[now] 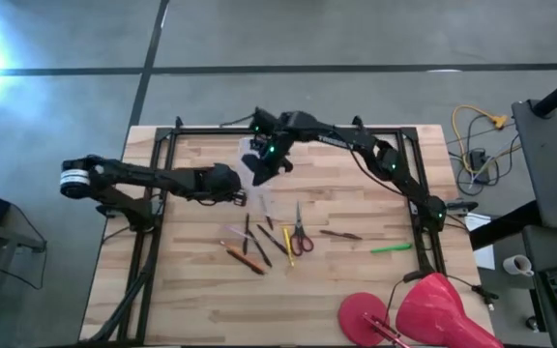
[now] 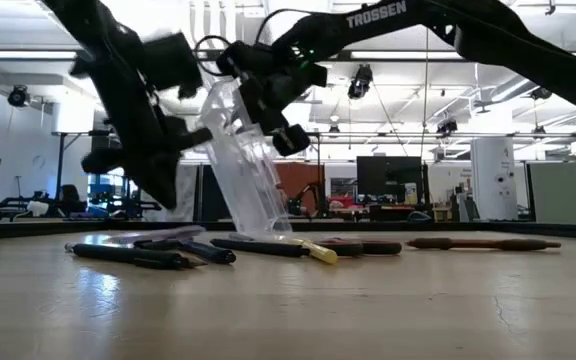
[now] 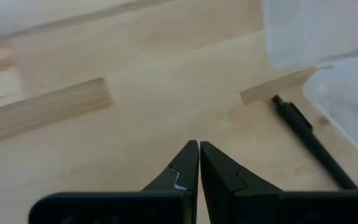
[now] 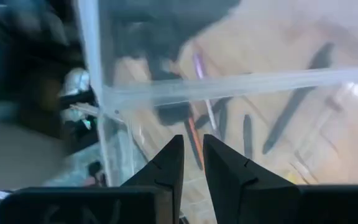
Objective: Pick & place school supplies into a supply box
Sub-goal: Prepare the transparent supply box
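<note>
The clear supply box (image 2: 243, 160) stood tilted above the pens, one end on the surface (image 1: 356, 280), its upper end clamped in the right claw (image 1: 267, 160). One pair of red-handled scissors (image 1: 299, 235) and one green pen (image 1: 391, 248) lay near several loose pens. The left claw (image 3: 199, 163), fingers together, hovered just beside the box.

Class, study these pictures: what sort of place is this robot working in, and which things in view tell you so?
Probably a robotics lab or workshop in a large industrial hall. A wooden table with two mounted arms stands on a concrete floor; the low view shows ceiling lights, monitors and other equipment behind it, and loose cables lie beside the table.
</note>
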